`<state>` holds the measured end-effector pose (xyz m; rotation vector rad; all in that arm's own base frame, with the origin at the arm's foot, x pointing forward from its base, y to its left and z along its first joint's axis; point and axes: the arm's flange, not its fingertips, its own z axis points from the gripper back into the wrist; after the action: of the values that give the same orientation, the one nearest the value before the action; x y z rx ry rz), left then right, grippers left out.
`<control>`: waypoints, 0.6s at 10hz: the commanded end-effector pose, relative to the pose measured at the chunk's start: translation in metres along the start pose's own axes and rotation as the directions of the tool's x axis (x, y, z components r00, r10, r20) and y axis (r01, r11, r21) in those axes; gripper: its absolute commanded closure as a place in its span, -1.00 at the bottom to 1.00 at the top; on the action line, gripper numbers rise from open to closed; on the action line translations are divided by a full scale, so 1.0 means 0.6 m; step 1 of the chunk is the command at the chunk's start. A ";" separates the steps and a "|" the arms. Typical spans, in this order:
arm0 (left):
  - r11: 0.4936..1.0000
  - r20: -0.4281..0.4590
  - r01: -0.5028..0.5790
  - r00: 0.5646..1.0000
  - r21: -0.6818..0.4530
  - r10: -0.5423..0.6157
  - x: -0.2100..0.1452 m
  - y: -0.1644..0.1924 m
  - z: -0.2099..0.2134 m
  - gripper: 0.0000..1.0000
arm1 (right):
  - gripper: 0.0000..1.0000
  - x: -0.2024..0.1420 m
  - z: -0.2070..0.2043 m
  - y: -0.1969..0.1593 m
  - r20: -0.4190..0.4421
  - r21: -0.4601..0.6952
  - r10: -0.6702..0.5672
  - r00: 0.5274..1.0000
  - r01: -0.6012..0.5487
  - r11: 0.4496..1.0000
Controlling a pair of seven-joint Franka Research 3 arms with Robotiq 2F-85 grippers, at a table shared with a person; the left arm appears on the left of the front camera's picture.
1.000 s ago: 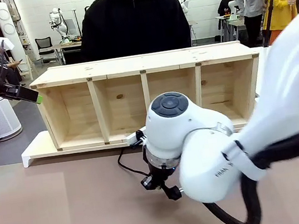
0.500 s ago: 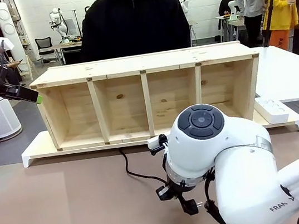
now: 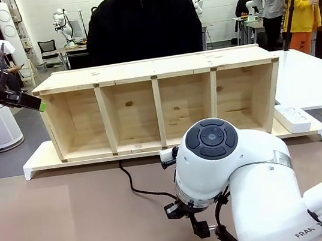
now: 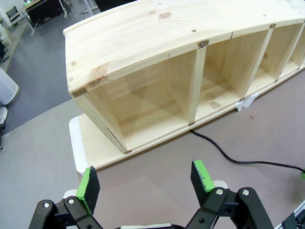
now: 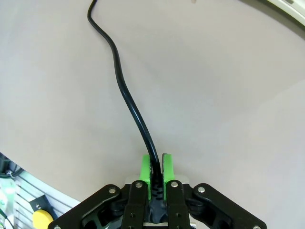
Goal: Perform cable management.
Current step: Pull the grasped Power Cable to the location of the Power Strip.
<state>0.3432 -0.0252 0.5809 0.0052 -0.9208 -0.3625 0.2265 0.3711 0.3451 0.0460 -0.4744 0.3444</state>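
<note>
We see our right gripper (image 5: 157, 164), black with green pads, low over the brown table top (image 3: 62, 232), its two fingers pressed together on the thin black power cable (image 5: 125, 95), which runs up between the pads. From that grip the cable lies on the table in loose bends and reaches the foot of the long pale wooden shelf unit (image 3: 153, 68), near the upright between its first and second compartments. Our left gripper (image 4: 145, 179) hangs above the table off the shelf's left end, its fingers spread wide with nothing between them. A white power strip (image 3: 293, 117) lies on the base board beside the shelf's right end. A person in a black jacket (image 3: 144, 26) stands behind the shelf.
</note>
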 end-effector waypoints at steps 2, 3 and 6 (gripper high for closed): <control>1.000 0.008 -0.002 1.000 0.002 0.002 0.000 0.002 0.000 -1.00 | 0.75 0.003 0.000 -0.002 -0.001 0.004 0.021 1.000 -0.021 1.000; 1.000 0.008 -0.002 1.000 0.002 0.002 0.000 0.002 0.000 -1.00 | 0.75 0.003 0.000 -0.002 -0.001 0.004 0.021 1.000 -0.021 1.000; 1.000 0.008 -0.002 1.000 0.002 0.002 0.000 0.002 0.000 -1.00 | 0.74 -0.015 0.006 -0.013 -0.007 0.004 -0.010 1.000 0.010 1.000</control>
<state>0.3432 -0.0252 0.5809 0.0052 -0.9208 -0.3625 0.2265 0.3710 0.3450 0.0457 -0.4736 0.3455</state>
